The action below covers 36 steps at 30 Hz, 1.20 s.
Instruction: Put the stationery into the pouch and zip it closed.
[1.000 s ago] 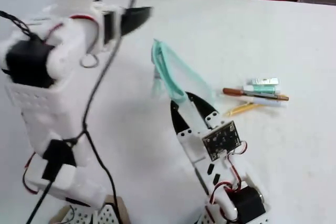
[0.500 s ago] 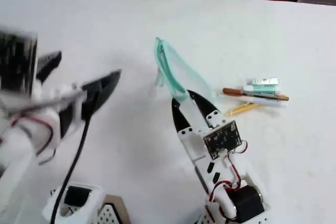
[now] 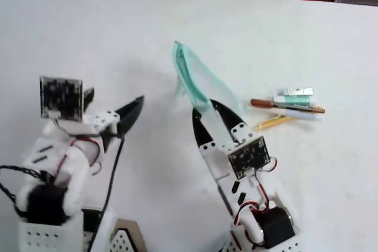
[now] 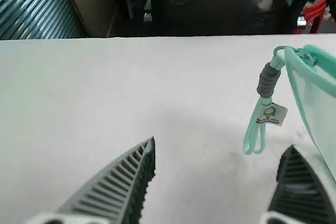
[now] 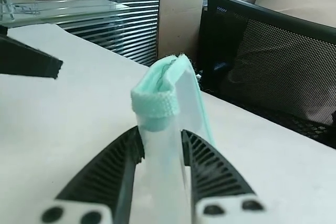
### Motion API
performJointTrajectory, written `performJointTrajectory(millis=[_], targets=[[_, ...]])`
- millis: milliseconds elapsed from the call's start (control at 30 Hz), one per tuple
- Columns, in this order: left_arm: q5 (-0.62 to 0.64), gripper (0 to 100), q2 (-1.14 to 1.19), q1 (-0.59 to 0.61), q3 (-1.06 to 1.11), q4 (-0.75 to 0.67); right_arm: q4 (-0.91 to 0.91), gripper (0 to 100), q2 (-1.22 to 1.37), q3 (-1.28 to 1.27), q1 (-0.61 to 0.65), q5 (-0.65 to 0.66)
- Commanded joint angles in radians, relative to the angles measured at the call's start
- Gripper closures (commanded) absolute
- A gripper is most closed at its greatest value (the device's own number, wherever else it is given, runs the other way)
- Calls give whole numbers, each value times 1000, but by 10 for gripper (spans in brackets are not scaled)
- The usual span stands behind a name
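The right hand [image 3: 208, 113] is clamped on the near end of the pouch [image 3: 198, 78], holding it on edge mid-bench [image 3: 266, 33], the left hand [image 3: 115, 98] gapes near the zip pull [image 4: 261, 129], and the stationery [image 3: 289, 107] lies loose toward the right edge, so next, I'd guess, the left must pinch that pull.

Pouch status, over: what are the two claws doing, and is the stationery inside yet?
Right gripper shut on near end of pouch. Left gripper open, beside the pull loop. Stationery on table, outside pouch.
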State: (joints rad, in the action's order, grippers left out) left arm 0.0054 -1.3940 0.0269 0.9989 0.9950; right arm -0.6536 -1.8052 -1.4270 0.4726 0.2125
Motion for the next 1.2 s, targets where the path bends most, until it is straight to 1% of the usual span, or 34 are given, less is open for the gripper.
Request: performJointTrajectory(millis=[0,67,200,333,433,533,700,767,833,967,1067,1167], targets=[[98,645,-65,8,146,-143,61,981,7,6,-19,97],[123,645,-65,8,176,-167,87,981,7,6,-19,135],[127,645,-65,-5,189,-160,96,981,8,38,-18,146],[124,644,-68,-67,196,-137,58,981,10,135,-15,141],[126,643,-70,-105,189,-112,35,981,48,203,33,144],[126,642,-70,-111,189,-109,27,981,179,282,74,143],[127,642,-127,-111,192,-100,77,980,513,459,104,133],[127,642,-183,-113,190,-61,88,980,633,549,97,68],[127,642,-254,-113,190,-21,71,980,733,641,70,-29],[123,641,-397,-134,195,49,-8,978,858,784,1,-224],[112,641,-437,-232,196,71,-38,978,912,833,-48,-331],[23,636,-426,-351,193,68,-36,978,943,844,-74,-381]])
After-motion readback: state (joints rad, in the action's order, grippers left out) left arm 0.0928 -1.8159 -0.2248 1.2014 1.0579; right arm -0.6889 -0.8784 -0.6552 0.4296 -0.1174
